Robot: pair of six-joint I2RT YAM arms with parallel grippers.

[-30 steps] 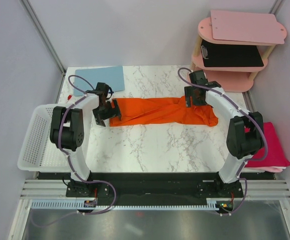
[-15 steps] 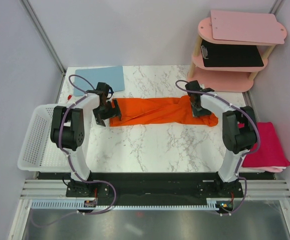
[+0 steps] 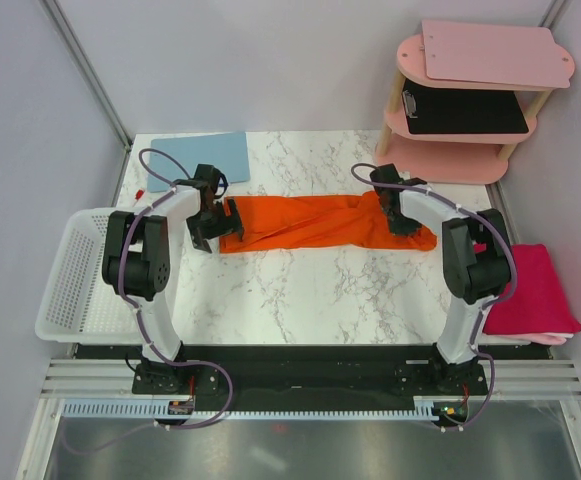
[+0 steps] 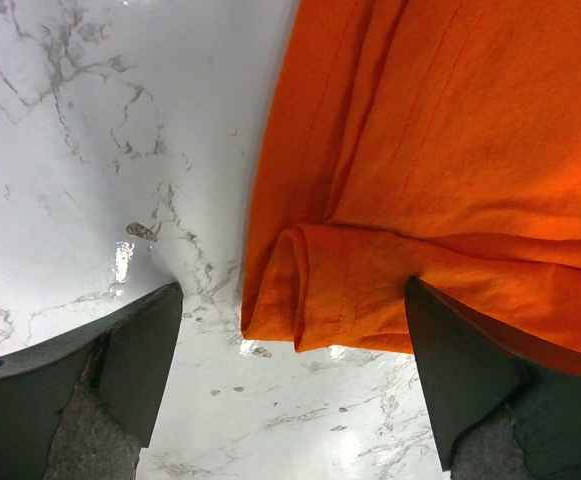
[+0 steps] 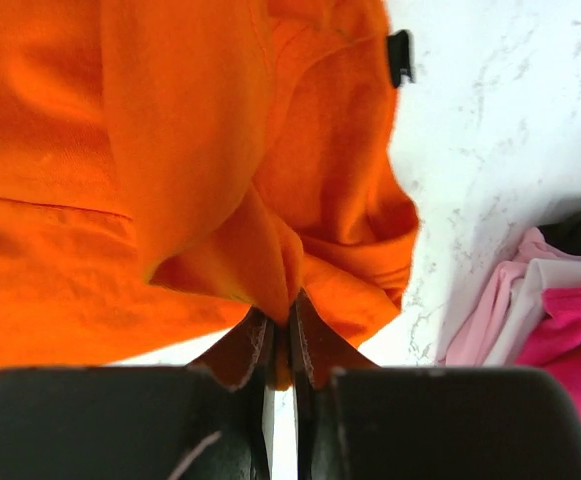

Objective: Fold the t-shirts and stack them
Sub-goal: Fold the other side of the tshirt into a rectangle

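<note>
The orange t-shirt lies folded into a long strip across the middle of the marble table. My right gripper is down on its right end, and in the right wrist view it is shut on a pinched fold of the orange cloth. At the strip's left end sits my left gripper, open. In the left wrist view its fingers straddle the shirt's folded corner without touching it. A magenta-pink t-shirt lies folded at the table's right edge.
A light-blue clipboard lies at the back left. A white basket hangs off the table's left side. At the back right stands a pink shelf unit with a pale pink board on top and a black item below.
My right gripper dropped onto the right end of the orange t-shirt and closed on a fold of it. The left gripper stayed put and open.
</note>
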